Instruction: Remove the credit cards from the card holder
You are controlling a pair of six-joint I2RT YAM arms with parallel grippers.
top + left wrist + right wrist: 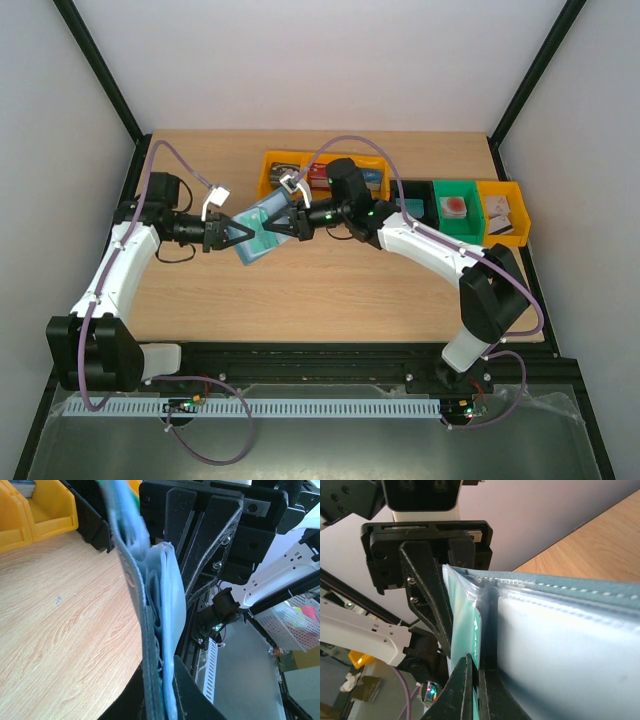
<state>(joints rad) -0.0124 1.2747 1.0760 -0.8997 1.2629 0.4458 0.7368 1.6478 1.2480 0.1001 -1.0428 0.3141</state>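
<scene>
Green card [473,632] tucked in a clear pocket at one end of the blue holder [258,232]. Holder up in the air over the middle of the table [330,290], touching no wood. Pinched at its left end by the left gripper [240,235], fingers pressed tight on the blue cover. Pinched at the other end by the right gripper [272,222], fingers [462,690] squeezed nearly together right on the edge of the card. Clear pocket maybe caught in there too, cannot tell. Both grippers tip to tip, almost meeting. Bent out to the left side and reaching back in, the left arm. Stretched long from the right corner, wrist up high by the far edge, the right arm. Along the far side of the wooden table, a row of bins [500,185]: yellow, black, green, yellow, with small things inside. White walls all round, black posts in the corners.
</scene>
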